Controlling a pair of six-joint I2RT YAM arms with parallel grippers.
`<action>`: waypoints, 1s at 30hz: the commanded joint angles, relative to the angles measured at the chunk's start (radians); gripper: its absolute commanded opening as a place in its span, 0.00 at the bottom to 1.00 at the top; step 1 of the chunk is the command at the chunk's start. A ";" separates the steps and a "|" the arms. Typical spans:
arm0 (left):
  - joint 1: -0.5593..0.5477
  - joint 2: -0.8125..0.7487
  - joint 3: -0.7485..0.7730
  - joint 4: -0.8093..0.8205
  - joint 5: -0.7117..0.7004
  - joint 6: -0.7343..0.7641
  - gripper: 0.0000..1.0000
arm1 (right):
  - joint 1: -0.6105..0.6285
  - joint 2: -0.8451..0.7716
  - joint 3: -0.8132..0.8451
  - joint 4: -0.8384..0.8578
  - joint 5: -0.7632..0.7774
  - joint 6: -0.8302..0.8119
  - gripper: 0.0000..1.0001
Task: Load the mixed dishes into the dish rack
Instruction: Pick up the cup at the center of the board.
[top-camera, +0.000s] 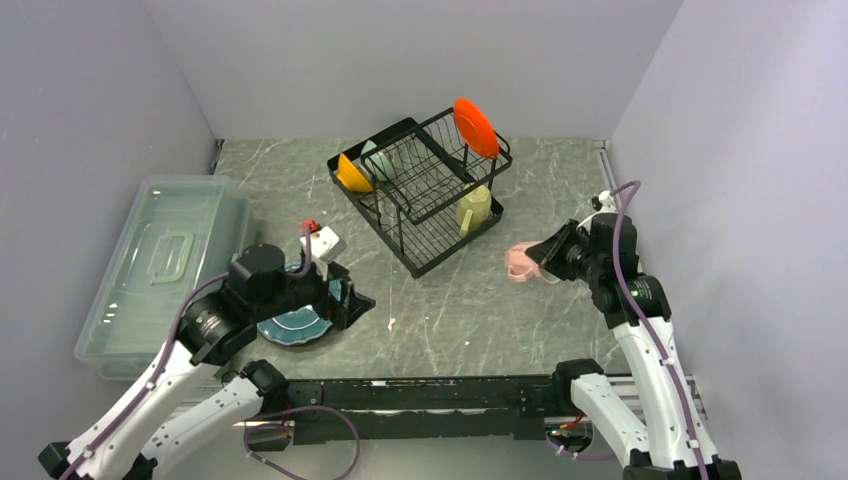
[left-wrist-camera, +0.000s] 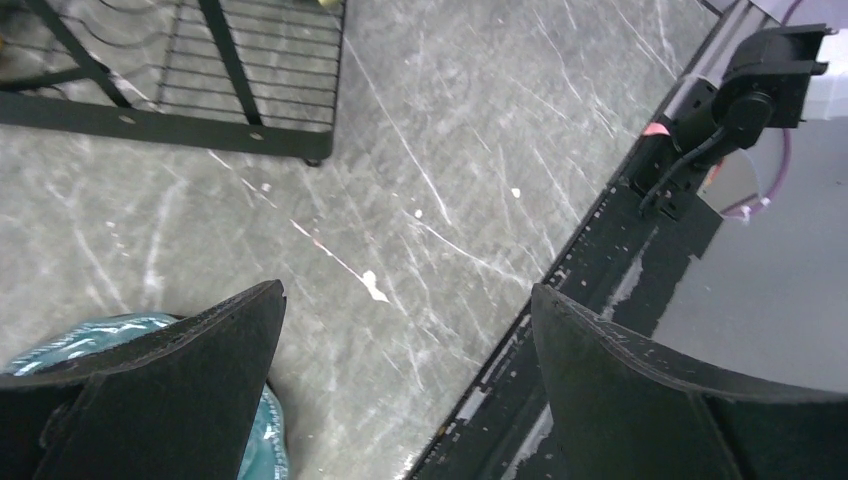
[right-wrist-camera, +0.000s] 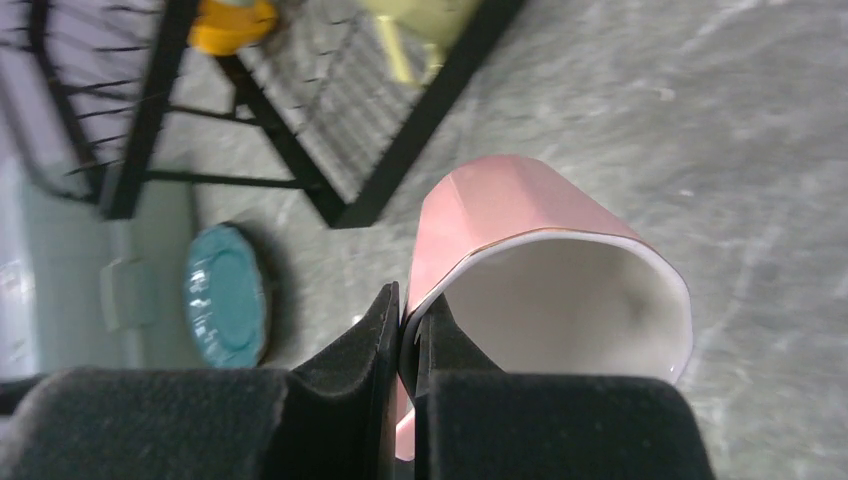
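Top: right gripper (top-camera: 535, 258) pinches the pale pink ceramic mug (top-camera: 518, 263) right of the black wire dish rack (top-camera: 420, 190), mug half hidden. Left gripper (top-camera: 345, 300) is spread wide over the teal round plate (top-camera: 295, 326) front-left of rack, arm covering most of it.
Left wrist: jaws wide apart, holding nothing; plate cut off at frame edge.
Right wrist: jaws clamped on mug rim; rack blurred.

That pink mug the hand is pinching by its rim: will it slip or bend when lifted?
The pink mug looks rigid, probably ceramic, so it should not bend but might chip if dropped. Its glossy wall may be slippery. The right hand pinches only one side of the rim, so it could swing or tilt.
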 joint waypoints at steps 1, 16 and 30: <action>-0.004 0.075 0.060 0.048 0.105 -0.061 0.99 | 0.000 -0.052 0.022 0.249 -0.286 0.087 0.00; -0.004 0.081 -0.052 0.368 0.154 -0.488 1.00 | 0.005 -0.071 -0.093 0.794 -0.806 0.342 0.00; -0.005 0.116 -0.201 0.788 0.062 -0.977 0.99 | 0.283 0.000 -0.053 1.091 -0.762 0.493 0.00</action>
